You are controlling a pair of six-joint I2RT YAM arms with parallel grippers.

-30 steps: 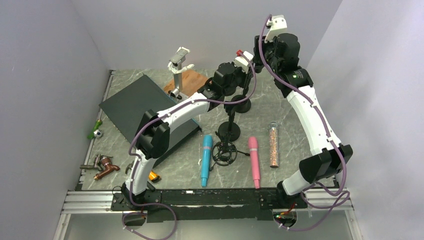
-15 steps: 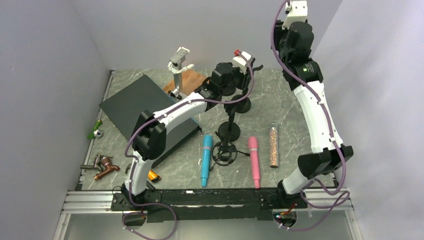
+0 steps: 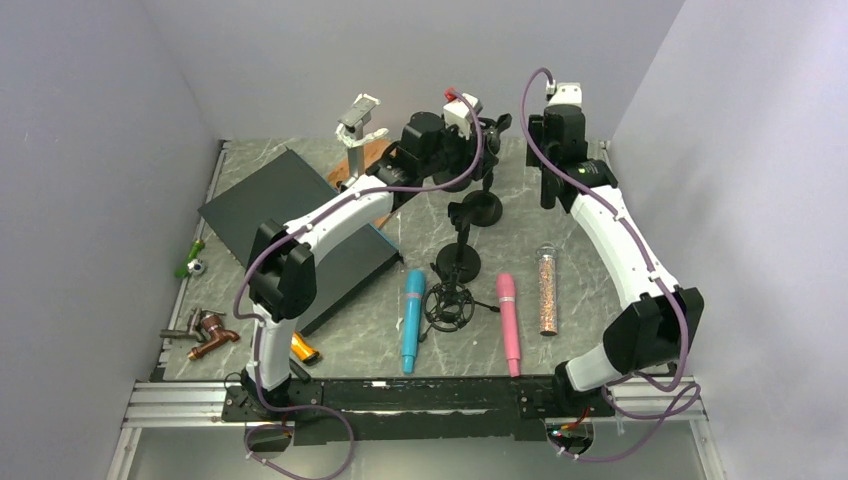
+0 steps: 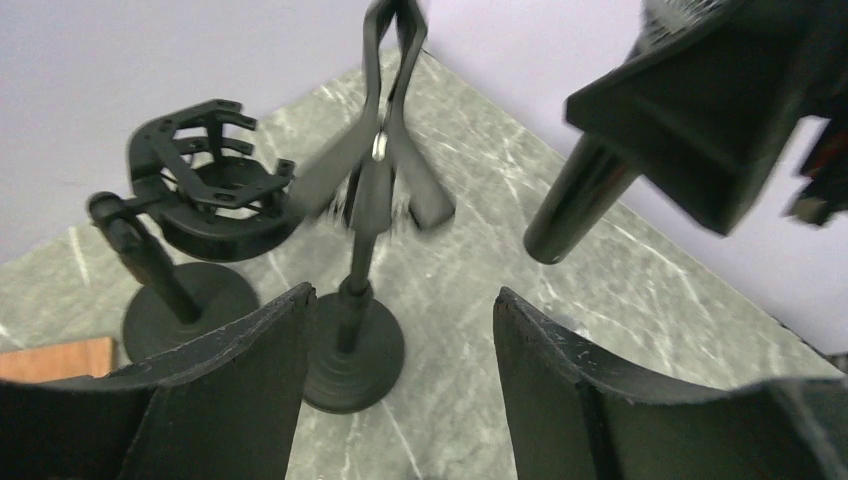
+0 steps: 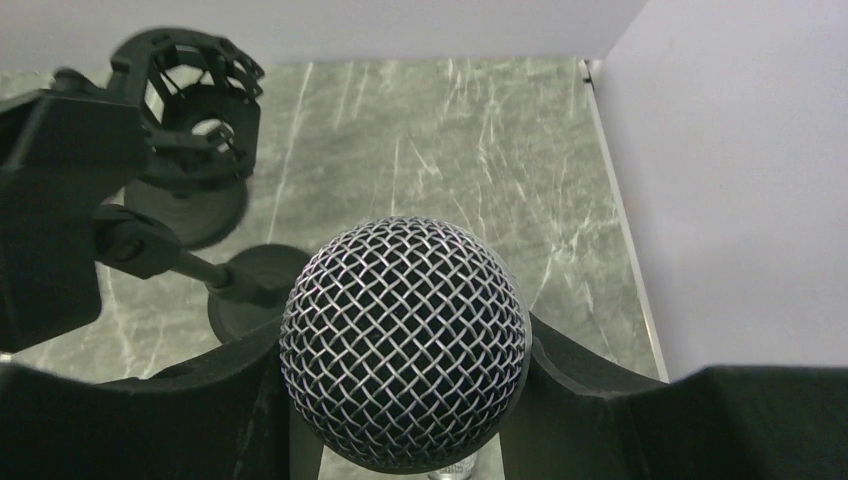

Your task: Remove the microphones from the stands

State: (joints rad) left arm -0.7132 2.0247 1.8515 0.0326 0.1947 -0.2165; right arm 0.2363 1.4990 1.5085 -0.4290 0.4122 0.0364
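My right gripper (image 5: 405, 440) is shut on the black microphone, whose silver mesh head (image 5: 405, 340) fills the right wrist view. In the left wrist view its black handle (image 4: 585, 195) hangs in the air, free of the stand and to its right. The clip stand (image 4: 375, 180) is upright on its round base (image 4: 352, 355) with its clip empty and blurred. In the top view the right gripper (image 3: 548, 190) is right of that base (image 3: 485, 208). My left gripper (image 4: 400, 320) is open and empty above the stand; in the top view it (image 3: 490, 128) is at the back.
A shock mount stand (image 4: 205, 185) is left of the clip stand. A second black stand (image 3: 460, 255), a loose shock mount (image 3: 447, 305), a blue microphone (image 3: 411, 320), a pink microphone (image 3: 509, 322) and a glitter tube (image 3: 547, 288) lie nearer. A dark board (image 3: 290, 220) is left.
The right arm rose high with the microphone, then came down to the right of the stand. The left arm drew back and left.
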